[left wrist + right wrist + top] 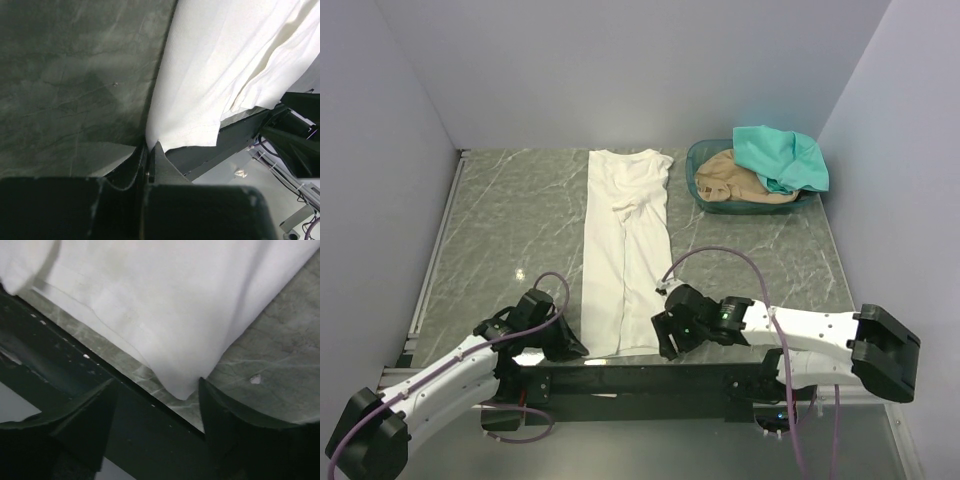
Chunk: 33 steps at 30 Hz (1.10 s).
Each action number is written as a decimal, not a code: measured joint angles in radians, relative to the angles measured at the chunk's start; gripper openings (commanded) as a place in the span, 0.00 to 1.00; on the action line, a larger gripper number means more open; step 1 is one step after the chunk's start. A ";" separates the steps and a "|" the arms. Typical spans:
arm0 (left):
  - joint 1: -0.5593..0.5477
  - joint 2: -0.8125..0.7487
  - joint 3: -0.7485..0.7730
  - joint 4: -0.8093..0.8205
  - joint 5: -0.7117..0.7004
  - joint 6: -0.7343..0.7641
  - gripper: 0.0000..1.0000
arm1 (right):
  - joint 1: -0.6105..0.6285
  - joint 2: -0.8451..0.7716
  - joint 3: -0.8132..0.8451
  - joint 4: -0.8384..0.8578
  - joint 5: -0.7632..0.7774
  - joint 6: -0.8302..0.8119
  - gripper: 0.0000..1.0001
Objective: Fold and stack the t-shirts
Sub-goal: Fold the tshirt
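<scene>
Shirt (pixel 625 240) lies in a long strip ahead of both hands. Left hand (pixel 149 146) pinches its near corner; right hand (pixel 157 386) stands spread astride the other. Step: hem grasp; next, the right likely must close, then both lift.

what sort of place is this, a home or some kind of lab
Most likely a robot lab test cell, not a home: a left arm and right arm bolted at the table edge, bare grey walls boxing it in, and a white t-shirt laid out near a green basket.
</scene>
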 measured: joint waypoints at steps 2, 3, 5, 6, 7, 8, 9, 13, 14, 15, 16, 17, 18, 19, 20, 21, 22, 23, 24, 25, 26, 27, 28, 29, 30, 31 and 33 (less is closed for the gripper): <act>-0.001 0.000 0.002 -0.005 -0.003 0.001 0.01 | 0.005 0.023 0.000 -0.002 0.011 0.003 0.63; -0.001 0.000 0.003 -0.005 -0.005 0.002 0.01 | 0.005 0.036 0.000 -0.004 0.016 0.007 0.61; -0.002 0.002 0.004 -0.007 -0.006 0.003 0.01 | 0.006 0.056 0.000 -0.005 0.022 0.012 0.58; -0.002 0.003 0.004 -0.007 -0.006 0.003 0.01 | 0.007 0.065 0.000 -0.005 0.024 0.013 0.53; -0.002 0.005 0.005 -0.007 -0.006 0.003 0.01 | 0.008 0.072 0.000 -0.004 0.028 0.014 0.45; -0.002 0.006 0.006 -0.007 -0.006 0.003 0.01 | 0.010 0.078 0.000 -0.004 0.031 0.017 0.38; -0.002 0.006 0.006 -0.007 -0.005 0.003 0.01 | 0.011 0.084 0.000 -0.003 0.035 0.019 0.27; -0.002 0.003 0.006 -0.008 -0.006 0.003 0.01 | 0.013 0.100 0.003 -0.005 0.064 0.028 0.01; -0.002 0.000 0.006 -0.008 -0.006 0.003 0.01 | 0.014 0.100 0.003 -0.005 0.071 0.031 0.00; -0.002 -0.001 0.006 -0.009 -0.006 0.003 0.01 | 0.015 0.100 0.005 -0.008 0.080 0.036 0.00; -0.002 -0.002 0.006 -0.009 -0.007 0.003 0.01 | 0.016 0.100 0.007 -0.013 0.090 0.038 0.00; -0.002 -0.002 0.006 -0.008 -0.006 0.003 0.01 | 0.017 0.100 0.010 -0.018 0.097 0.038 0.00; -0.002 -0.002 0.007 -0.006 -0.006 0.002 0.01 | 0.018 0.100 0.017 -0.029 0.105 0.038 0.00; -0.002 -0.001 0.010 -0.004 -0.006 0.002 0.01 | 0.018 0.100 0.026 -0.039 0.114 0.037 0.00; -0.002 0.001 0.014 0.000 -0.006 0.000 0.01 | 0.018 0.100 0.039 -0.049 0.124 0.035 0.00; -0.002 0.005 0.025 0.006 -0.006 0.000 0.01 | 0.018 0.101 0.054 -0.056 0.134 0.030 0.00; -0.002 0.015 0.042 0.012 -0.008 0.002 0.01 | 0.015 0.105 0.075 -0.066 0.148 0.026 0.00; -0.002 0.026 0.061 0.022 -0.017 0.005 0.01 | 0.011 0.111 0.093 -0.069 0.158 0.020 0.00; -0.002 0.042 0.088 0.027 -0.031 0.009 0.01 | 0.006 0.119 0.119 -0.073 0.170 0.013 0.00; -0.002 0.059 0.116 0.032 -0.046 0.018 0.01 | -0.002 0.129 0.145 -0.076 0.182 0.003 0.00; -0.002 0.080 0.148 0.045 -0.064 0.026 0.01 | -0.015 0.138 0.170 -0.075 0.191 -0.008 0.00; -0.002 0.106 0.183 0.060 -0.084 0.036 0.01 | -0.034 0.145 0.193 -0.074 0.195 -0.018 0.00; -0.002 0.134 0.217 0.073 -0.102 0.049 0.01 | -0.055 0.151 0.213 -0.072 0.201 -0.029 0.00; -0.002 0.162 0.249 0.086 -0.120 0.059 0.01 | -0.079 0.156 0.231 -0.070 0.206 -0.042 0.00; -0.002 0.183 0.273 0.099 -0.135 0.067 0.01 | -0.103 0.159 0.247 -0.068 0.209 -0.055 0.00; -0.002 0.211 0.302 0.111 -0.154 0.077 0.01 | -0.123 0.162 0.260 -0.067 0.210 -0.064 0.00; -0.002 0.262 0.356 0.138 -0.197 0.090 0.01 | -0.171 0.171 0.291 -0.058 0.211 -0.090 0.00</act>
